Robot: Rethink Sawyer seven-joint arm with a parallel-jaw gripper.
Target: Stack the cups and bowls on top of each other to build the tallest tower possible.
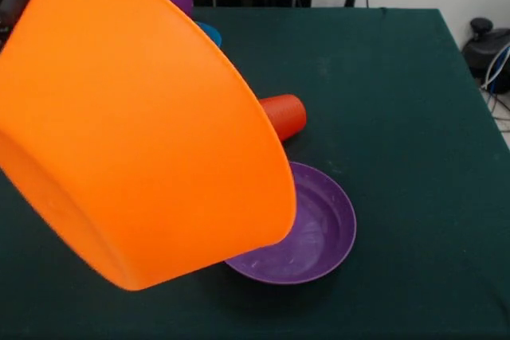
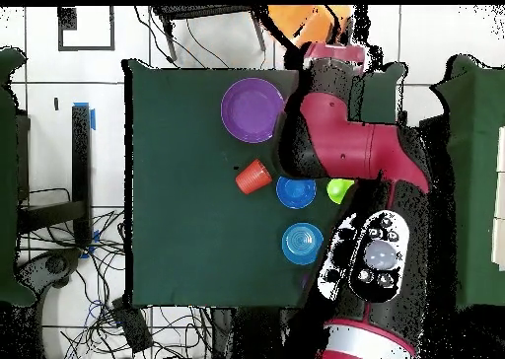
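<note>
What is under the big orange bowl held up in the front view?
The wide purple plastic bowl lies partly under the big glossy orange bowl; an orange-red cup lies tipped behind. The rest of the table there is hidden.

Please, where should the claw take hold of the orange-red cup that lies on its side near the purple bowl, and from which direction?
The orange-red cup lies tipped over beside the purple bowl, so its rim cannot be pinched from above. Probably best: come straight down and close across the tapered side wall near the middle. The table to its left looks free in the overhead view.
</note>
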